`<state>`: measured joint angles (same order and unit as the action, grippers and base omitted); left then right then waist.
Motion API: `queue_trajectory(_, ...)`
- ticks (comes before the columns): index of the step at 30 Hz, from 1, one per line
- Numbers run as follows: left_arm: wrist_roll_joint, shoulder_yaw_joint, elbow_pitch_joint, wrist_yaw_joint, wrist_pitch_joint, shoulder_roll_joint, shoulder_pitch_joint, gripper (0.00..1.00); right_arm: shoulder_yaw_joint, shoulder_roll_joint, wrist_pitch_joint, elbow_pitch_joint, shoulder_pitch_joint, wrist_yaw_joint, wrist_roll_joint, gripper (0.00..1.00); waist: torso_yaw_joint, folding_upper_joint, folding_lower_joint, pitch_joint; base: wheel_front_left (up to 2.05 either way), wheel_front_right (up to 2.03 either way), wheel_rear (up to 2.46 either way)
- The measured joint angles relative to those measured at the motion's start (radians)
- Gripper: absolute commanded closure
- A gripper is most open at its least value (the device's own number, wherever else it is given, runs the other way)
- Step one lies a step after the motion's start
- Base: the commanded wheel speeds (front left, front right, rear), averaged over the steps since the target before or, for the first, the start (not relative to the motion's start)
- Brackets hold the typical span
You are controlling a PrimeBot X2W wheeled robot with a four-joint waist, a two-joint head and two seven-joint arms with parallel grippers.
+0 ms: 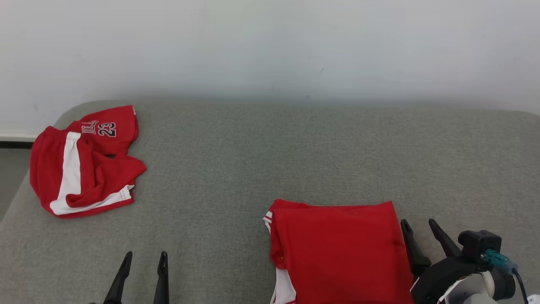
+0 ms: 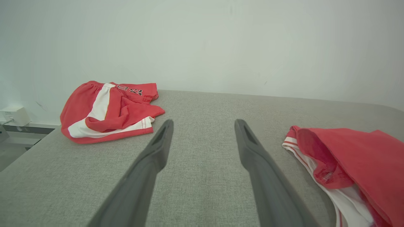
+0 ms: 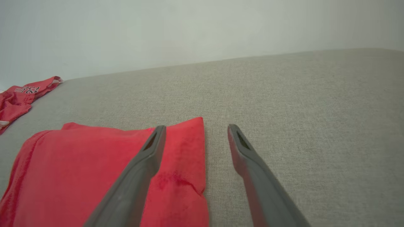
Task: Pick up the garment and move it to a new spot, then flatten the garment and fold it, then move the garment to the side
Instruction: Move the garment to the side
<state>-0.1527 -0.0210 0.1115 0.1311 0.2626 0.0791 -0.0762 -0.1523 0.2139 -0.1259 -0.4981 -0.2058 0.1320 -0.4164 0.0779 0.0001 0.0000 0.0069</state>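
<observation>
While both grippers stand released and empty, the task appears to sit at its last step: moving the folded garment to the side. In the head view, the folded garment point(image 1: 337, 249) lies flat on the grey padded surface point(image 1: 253, 147), near the front edge and right of centre, with white trim showing at its left edge. The right gripper point(image 1: 418, 221) hovers just beside the garment's right edge with its jaws apart. The left gripper point(image 1: 146, 254) is at the lower left with its jaws apart, well clear of any cloth. A crumpled garment point(image 1: 84, 164) lies at the far left corner, close to the wall point(image 1: 270, 42). In the left wrist view, the left gripper point(image 2: 204, 121) points across bare surface between the crumpled garment point(image 2: 107, 113) and the folded garment point(image 2: 356, 151), touching neither. The folded garment's left edge shows loose, open layers. In the right wrist view, the right gripper point(image 3: 196, 126) straddles the folded garment's point(image 3: 79, 167) far right corner, one finger over the cloth and one over bare surface. Contact cannot be determined. Hazards: a grip on the top layer alone would probably lift that layer and open the fold. Dragging from one corner would probably skew or bunch the cloth on the textured surface. A move toward the far left could push the folded garment into the crumpled one.
</observation>
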Motion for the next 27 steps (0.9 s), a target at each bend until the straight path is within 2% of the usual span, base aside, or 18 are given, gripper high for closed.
queue_trajectory(8, -0.006, 0.0, 0.01, 0.0, 0.0, -0.002, 0.014, 0.0, -0.044, -0.006, 0.034, -0.178, -0.049, 0.0, -0.006, 0.0, 0.035, 0.0, 0.0001, 0.03, 0.0, 0.0, 0.0)
queue_trajectory(17, -0.006, 0.003, 0.019, 0.0, 0.0, -0.004, 0.023, 0.0, -0.098, -0.021, 0.034, -0.328, -0.104, 0.0, -0.016, 0.0, 0.035, 0.0, 0.0001, 0.033, 0.0, 0.0, 0.0)
queue_trajectory(18, -0.006, 0.004, 0.019, 0.0, 0.0, -0.004, 0.023, 0.0, -0.104, -0.022, 0.03, -0.335, -0.11, 0.0, -0.019, 0.44, 0.034, -0.0001, 0.0, 0.034, 0.0, 0.0, 0.0)
queue_trajectory(19, -0.006, 0.005, 0.019, 0.0, 0.0, -0.004, 0.024, 0.0, -0.109, -0.022, 0.029, -0.344, -0.117, 0.0, -0.023, 0.8, 0.034, -0.0001, 0.0, 0.036, 0.0, 0.0, 0.0)
queue_trajectory(20, -0.007, 0.006, 0.019, 0.0, 0.0, -0.005, 0.025, 0.0, -0.114, -0.022, 0.028, -0.352, -0.126, 0.0, -0.027, 1.0, 0.033, -0.0001, 0.0001, 0.039, 0.0, 0.0, 0.0)
queue_trajectory(27, -0.009, 0.012, 0.01, 0.0, 0.0, -0.009, 0.042, 0.0, -0.148, -0.006, 0.018, -0.372, -0.229, 0.0, -0.051, 1.0, 0.03, 0.0, 0.0001, 0.076, 0.0, 0.0, 0.0)
